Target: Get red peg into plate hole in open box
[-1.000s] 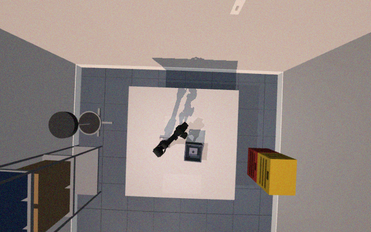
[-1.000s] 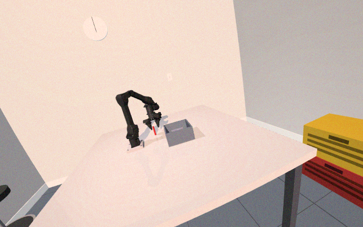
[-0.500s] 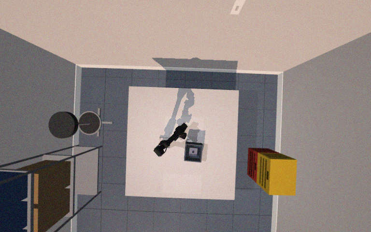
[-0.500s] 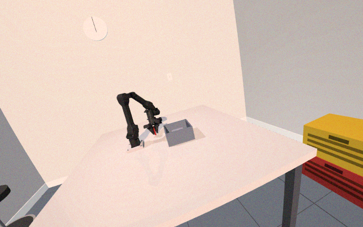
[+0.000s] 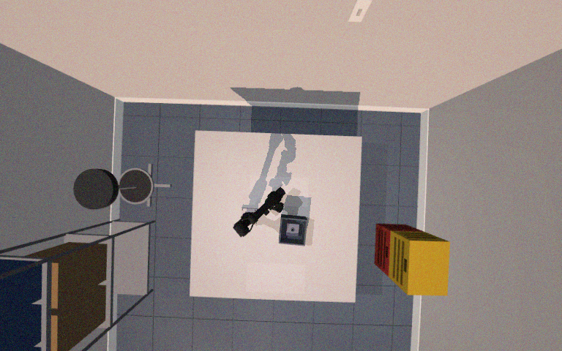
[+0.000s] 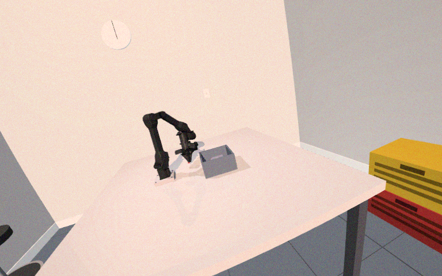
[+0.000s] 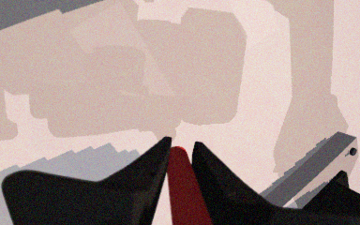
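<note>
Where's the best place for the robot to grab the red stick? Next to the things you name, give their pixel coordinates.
Probably along the sides of the red peg (image 7: 185,187), coming from above. It is long and thin and looks nearly upright, so one finger of the gripper (image 6: 188,160) (image 7: 183,141) can go on each side, as now.

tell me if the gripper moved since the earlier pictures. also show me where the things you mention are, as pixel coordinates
Yes, down: in the exterior view the fingertips of the gripper (image 5: 276,205) (image 6: 189,161) (image 7: 183,140) now sit lower beside the open box (image 5: 280,229) (image 6: 220,166) than a second ago.
</note>
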Motion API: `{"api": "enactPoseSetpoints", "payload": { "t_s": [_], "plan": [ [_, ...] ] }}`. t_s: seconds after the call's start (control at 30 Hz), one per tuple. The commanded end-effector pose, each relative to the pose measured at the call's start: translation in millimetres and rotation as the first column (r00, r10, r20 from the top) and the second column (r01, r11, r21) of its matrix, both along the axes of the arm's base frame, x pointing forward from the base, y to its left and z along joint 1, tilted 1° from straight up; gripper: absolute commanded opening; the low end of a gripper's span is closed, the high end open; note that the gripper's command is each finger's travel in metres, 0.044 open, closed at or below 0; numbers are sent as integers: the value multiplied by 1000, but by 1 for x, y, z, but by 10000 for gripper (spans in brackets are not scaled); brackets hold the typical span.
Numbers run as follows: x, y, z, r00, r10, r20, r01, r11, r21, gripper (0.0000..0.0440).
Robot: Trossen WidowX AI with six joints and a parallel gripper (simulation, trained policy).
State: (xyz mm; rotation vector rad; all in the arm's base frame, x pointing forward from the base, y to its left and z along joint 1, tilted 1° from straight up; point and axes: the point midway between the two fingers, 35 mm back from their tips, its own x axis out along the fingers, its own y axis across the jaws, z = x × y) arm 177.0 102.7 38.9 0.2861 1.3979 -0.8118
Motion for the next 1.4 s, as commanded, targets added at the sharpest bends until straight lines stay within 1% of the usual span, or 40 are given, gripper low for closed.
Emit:
{"api": "enactPoseSetpoints", "payload": {
  "t_s": [0.0, 0.17, 0.33, 0.6, 0.97, 1.37],
  "plan": [
    [8, -5, 23, 999, 13, 37, -12, 1000, -16, 0],
    [18, -12, 53, 996, 4, 88, -1, 1000, -24, 0],
    [30, -22, 80, 988, -33, 148, 38, 999, -30, 0],
    [51, -45, 100, 964, -130, 231, 141, 989, -32, 0],
    [85, -84, 111, 918, -251, 307, 269, 963, -17, 0],
    [119, -132, 104, 885, -315, 342, 335, 942, 2, 0]
  ]
}}
